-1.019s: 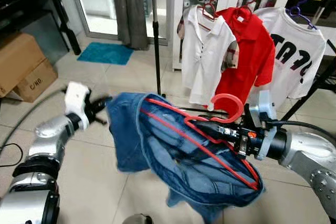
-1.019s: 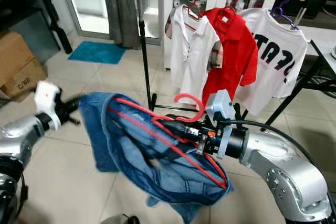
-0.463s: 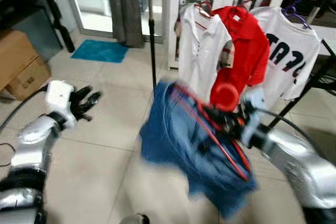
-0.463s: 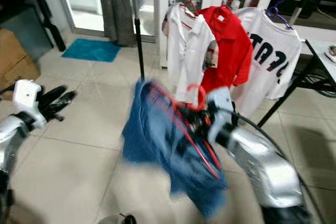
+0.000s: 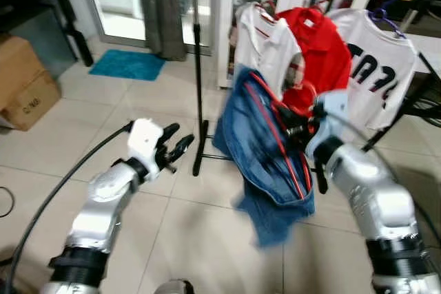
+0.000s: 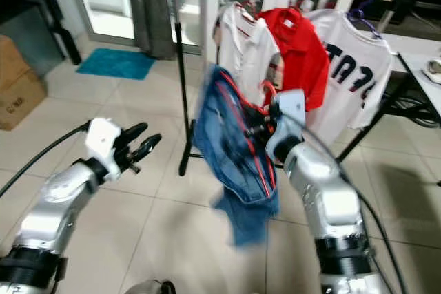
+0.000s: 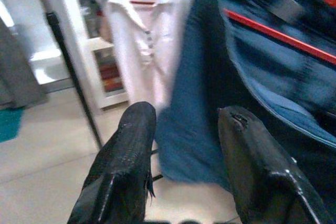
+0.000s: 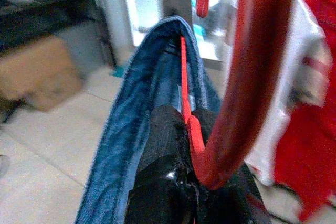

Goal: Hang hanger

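From the left eye view we see the right gripper (image 5: 293, 127) raised before the clothes rack (image 5: 196, 74), clenched on the neck of a red hanger (image 5: 279, 139) that carries a blue denim garment (image 5: 265, 149). The garment hangs in the air just in front of the white polo shirt (image 5: 265, 49) and the red shirt (image 5: 324, 56), below the rail. A white printed T-shirt (image 5: 382, 67) hangs at the rail's right end. The left gripper (image 5: 172, 149) is held out over the tiled floor (image 5: 138, 122), released, fingers spread and holding nothing.

In the right eye view we have a cardboard box (image 6: 17, 91) and a teal mat (image 6: 114, 63) off to the left.

The left wrist view gives us its two black fingers (image 7: 131, 156) apart — the denim and white polo lie beyond them.

In the right wrist view the hanger's red hook (image 8: 247, 72) rises from the closed fingers (image 8: 168, 150), the denim draped around them.
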You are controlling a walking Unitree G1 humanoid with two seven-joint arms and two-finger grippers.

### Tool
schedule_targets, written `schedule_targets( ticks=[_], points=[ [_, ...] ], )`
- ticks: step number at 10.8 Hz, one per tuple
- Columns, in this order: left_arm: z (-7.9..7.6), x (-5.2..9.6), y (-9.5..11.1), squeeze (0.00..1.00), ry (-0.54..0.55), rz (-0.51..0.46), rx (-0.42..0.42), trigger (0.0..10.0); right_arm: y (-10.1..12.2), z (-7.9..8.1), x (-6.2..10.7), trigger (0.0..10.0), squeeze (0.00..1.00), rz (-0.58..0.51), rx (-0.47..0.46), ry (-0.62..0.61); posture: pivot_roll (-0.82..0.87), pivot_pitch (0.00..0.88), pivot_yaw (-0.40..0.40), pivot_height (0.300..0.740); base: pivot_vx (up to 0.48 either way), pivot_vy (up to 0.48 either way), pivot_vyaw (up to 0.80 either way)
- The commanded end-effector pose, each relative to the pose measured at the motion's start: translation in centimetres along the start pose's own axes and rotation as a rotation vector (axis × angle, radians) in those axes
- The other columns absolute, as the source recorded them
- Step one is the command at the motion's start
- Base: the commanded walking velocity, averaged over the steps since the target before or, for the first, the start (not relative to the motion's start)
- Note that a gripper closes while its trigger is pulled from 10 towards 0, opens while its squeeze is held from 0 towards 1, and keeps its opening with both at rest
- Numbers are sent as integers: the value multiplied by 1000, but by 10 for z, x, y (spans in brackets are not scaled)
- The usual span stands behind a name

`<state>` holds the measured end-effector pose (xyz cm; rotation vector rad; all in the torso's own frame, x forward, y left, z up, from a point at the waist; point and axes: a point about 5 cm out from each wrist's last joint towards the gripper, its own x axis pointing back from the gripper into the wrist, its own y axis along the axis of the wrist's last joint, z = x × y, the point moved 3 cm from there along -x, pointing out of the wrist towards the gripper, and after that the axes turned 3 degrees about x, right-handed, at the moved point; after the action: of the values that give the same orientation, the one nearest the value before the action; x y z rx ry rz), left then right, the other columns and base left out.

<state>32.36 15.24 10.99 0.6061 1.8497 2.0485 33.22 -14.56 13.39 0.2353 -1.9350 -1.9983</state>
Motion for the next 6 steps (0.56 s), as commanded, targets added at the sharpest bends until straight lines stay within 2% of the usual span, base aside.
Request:
schedule_targets(
  ticks=[1,2,3,5,6],
  points=[
    [7,-2,9,0,64,-4,-20,10000,-6,-4,4,10000,0,1,28,-85,-97,0,-2,740,0,0,0],
    [8,-2,10,0,85,-13,-12,10000,-10,-4,6,10000,0,0,17,-102,-96,0,-1,740,0,0,0],
    [9,0,10,0,109,2,-11,10000,-15,-2,8,10000,0,-4,14,-120,-92,0,2,740,240,0,0],
    [9,-1,7,0,118,18,-12,10000,-18,-1,5,10000,0,-1,-17,-145,-90,0,12,740,285,0,800],
    [7,-3,6,0,116,39,-23,10000,-16,1,1,10000,0,-7,5,-143,-91,0,24,740,304,0,800]
  ],
)
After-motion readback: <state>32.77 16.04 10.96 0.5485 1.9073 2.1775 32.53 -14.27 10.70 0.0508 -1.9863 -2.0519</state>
